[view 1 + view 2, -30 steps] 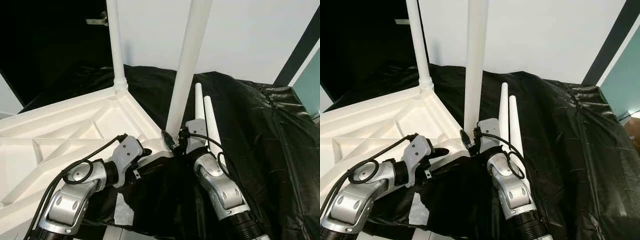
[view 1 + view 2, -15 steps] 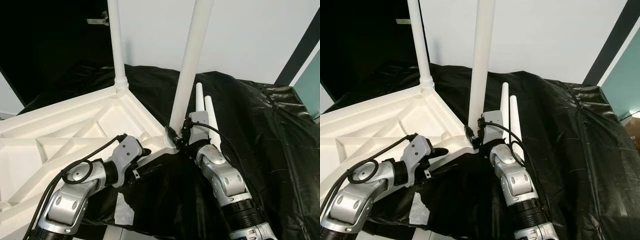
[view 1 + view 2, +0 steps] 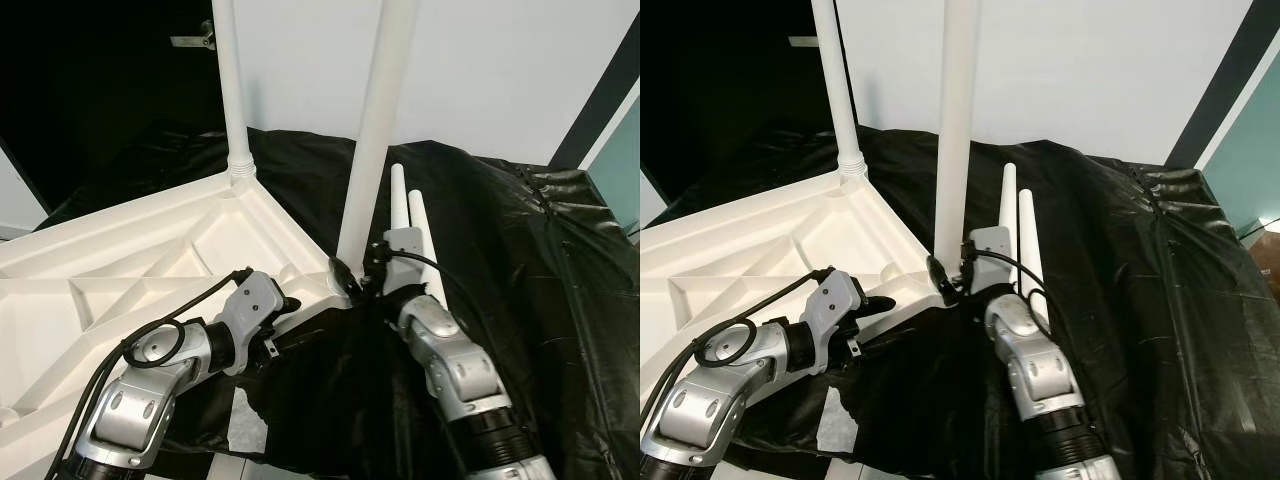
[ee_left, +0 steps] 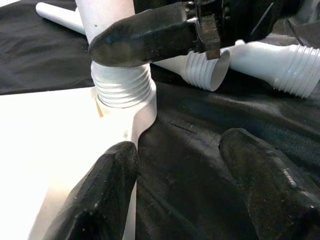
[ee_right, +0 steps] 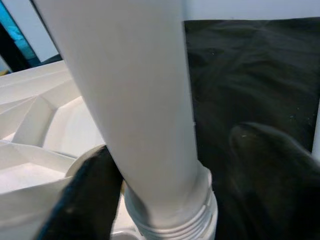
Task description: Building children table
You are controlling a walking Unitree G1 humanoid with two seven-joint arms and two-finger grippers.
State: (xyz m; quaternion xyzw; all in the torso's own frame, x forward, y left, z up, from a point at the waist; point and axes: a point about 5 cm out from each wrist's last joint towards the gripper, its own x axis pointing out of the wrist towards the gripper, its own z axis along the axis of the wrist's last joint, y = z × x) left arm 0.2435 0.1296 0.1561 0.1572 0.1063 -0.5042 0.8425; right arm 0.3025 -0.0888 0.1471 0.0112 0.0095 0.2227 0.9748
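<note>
Right tool (image 3: pixel 352 283) open around table leg (image 3: pixel 372 150), top cut off; left tool (image 4: pixel 175 165) spread.

arms: I see silver jointed shells, ribbed black cuffs | cables: black loops along both forearms | fingers (image 4: pixel 100 200): long, black, seemingly matte rubber
</note>
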